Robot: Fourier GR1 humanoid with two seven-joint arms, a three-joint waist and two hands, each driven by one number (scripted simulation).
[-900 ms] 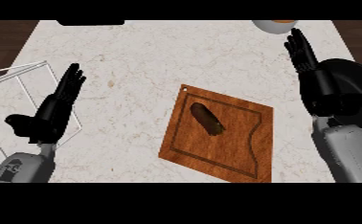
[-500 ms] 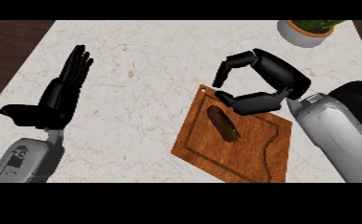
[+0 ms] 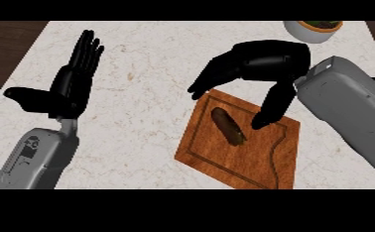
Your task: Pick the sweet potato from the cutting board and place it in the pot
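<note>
The desk [image 3: 147, 142] carries a board [image 3: 253, 164], and the sweet potato [image 3: 227, 126] lies on it untouched, so by my reading the pick has not happened and the whole carry to the pot [image 3: 313, 29], at the right edge behind the right arm, is left. The right hand [image 3: 256, 67] hovers over the board's upper end, fingers spread and thumb reaching down beside the sweet potato, holding nothing. The left hand [image 3: 66, 87] rests open at left. Against half a second ago, the right hand has opened and come lower over the sweet potato.
</note>
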